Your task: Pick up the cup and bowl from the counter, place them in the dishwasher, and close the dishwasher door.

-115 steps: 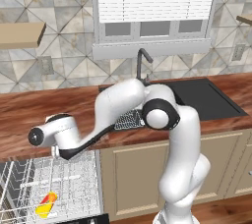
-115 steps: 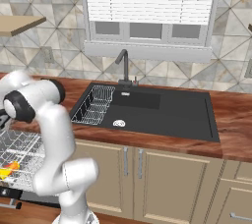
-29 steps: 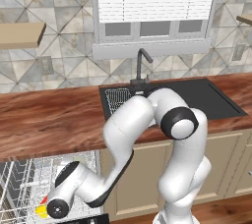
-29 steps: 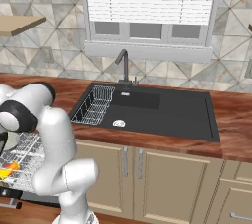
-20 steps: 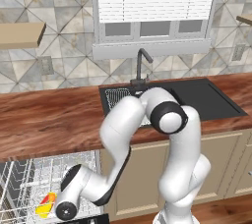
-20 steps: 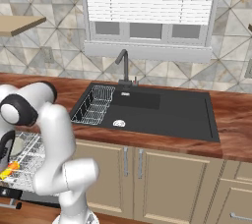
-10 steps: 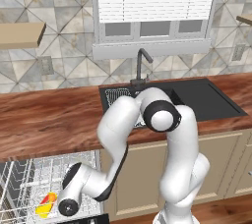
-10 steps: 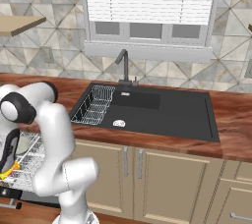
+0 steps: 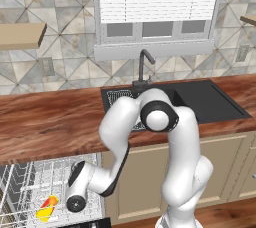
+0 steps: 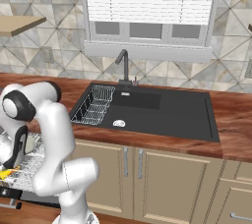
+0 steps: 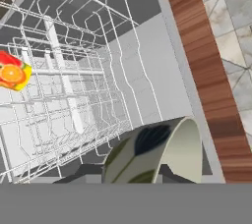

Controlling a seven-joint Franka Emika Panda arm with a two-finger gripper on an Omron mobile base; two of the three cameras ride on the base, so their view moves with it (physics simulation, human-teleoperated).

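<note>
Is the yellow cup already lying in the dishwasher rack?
Yes, the cup lies on its side among the white wires of the dishwasher rack in the left base view.

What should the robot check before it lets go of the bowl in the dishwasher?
1. Bowl in the gripper's grip: ok, it sits right at the hand, held on edge.
2. Bowl over the dishwasher rack: ok, white wires lie just beyond it.
3. Cup already in the rack: ok, it lies on its side on the wires.
4. Room for the bowl away from the cup: ok, in the hand view the cup lies well off to one side.
5. Bowl touching the rack wires: cannot tell.
6. Dishwasher door closed: not ok, the rack stands pulled out below the counter.
</note>
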